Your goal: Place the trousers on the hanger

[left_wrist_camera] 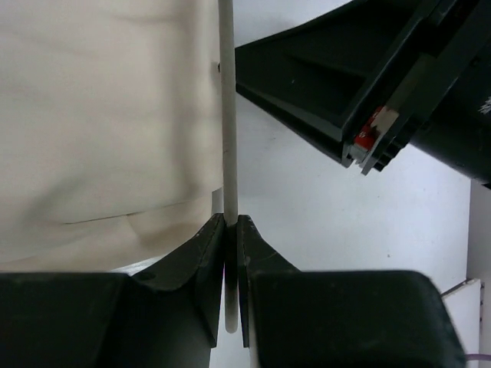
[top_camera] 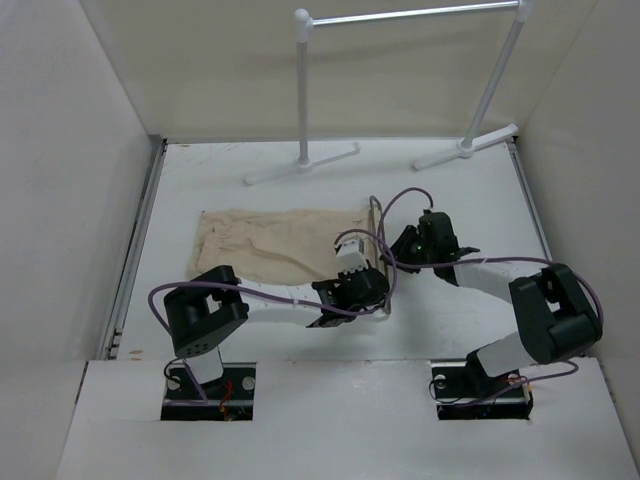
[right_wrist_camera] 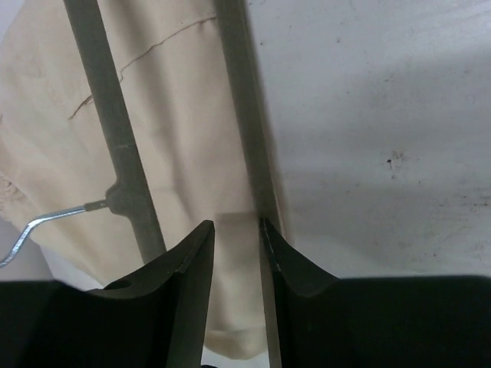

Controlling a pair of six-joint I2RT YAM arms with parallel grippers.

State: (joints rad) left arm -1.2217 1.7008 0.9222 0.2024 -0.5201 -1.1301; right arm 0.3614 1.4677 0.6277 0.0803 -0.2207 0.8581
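**Hanger wire clenched by left claw; right claw released**

The trousers (top_camera: pixel 270 245) are spread flat on the surface (top_camera: pixel 490 210), in front of the white rack (top_camera: pixel 303 90). The hanger (left_wrist_camera: pixel 227 115) is laid across the end of the trousers nearer the right arm. One thin wire of it is clenched by the left claw (left_wrist_camera: pixel 231 224), just beside the cloth edge. The right claw (right_wrist_camera: pixel 236 234) is seen released, jaws parted over the cloth between two hanger wires.
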